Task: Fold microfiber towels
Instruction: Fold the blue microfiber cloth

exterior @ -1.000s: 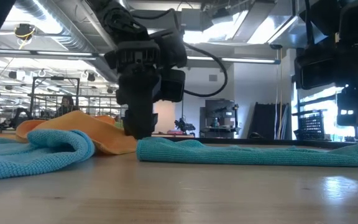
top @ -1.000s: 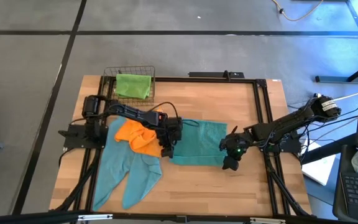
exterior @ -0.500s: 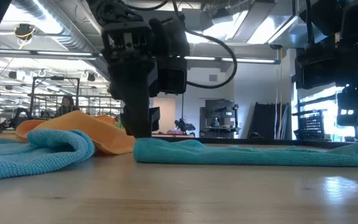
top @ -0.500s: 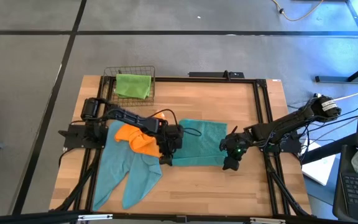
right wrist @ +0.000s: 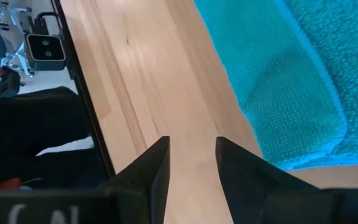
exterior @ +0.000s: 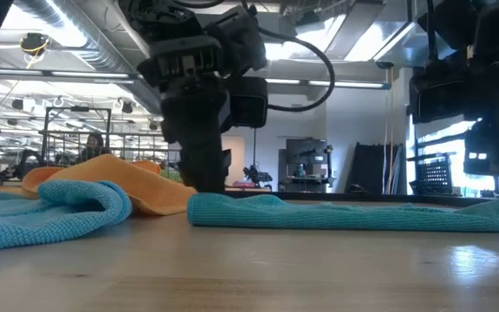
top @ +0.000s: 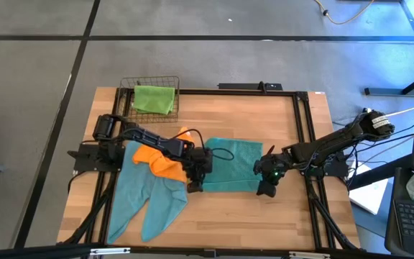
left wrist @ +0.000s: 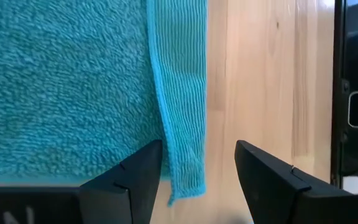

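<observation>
Now left pincer (left wrist: 197, 180) astride towel (left wrist: 73, 81) corner.

A teal towel (top: 230, 165) lies spread flat at the table's middle, a rough rectangle, one long side doubled into a thick rolled hem (the low view shows it as a low ridge across the wood). Its ribbed border runs down to a loose corner in the left wrist view. Beside it on the left, the orange towel (top: 162, 157) sits crumpled in a heap, partly over a larger light blue towel (top: 146, 198) that trails toward the near edge in two hanging lobes. The lime green towel (top: 154, 98) rests folded in the back-left corner.
</observation>
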{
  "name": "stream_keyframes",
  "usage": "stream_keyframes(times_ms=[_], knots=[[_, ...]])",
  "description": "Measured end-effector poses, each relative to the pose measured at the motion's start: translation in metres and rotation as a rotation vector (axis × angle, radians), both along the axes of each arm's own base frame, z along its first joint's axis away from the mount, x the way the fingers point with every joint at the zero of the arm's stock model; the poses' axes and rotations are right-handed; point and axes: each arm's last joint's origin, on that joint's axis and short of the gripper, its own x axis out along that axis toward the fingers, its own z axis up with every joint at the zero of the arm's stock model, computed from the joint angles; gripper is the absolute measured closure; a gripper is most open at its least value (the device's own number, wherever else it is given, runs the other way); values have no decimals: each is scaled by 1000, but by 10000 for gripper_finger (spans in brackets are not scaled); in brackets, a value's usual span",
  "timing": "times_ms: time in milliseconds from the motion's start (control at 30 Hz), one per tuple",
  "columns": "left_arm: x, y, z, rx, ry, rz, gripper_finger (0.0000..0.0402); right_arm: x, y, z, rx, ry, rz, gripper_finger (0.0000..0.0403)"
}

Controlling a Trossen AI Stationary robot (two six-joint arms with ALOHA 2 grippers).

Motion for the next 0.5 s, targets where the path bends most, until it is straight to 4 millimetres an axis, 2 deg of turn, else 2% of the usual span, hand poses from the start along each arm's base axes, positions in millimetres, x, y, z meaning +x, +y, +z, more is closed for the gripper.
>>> stream_keyframes(times_ms=[200,367,500], knots=[[1,1,0,4,4,32,205,3,-2,1,-29,-42,-14,271],[1,2,-5,13,57,114,207,6,-9,1,-125,-71,-118,271],[1,1,-8,-9,83,130,231,7,-12,1,-161,-81,-155,271]])
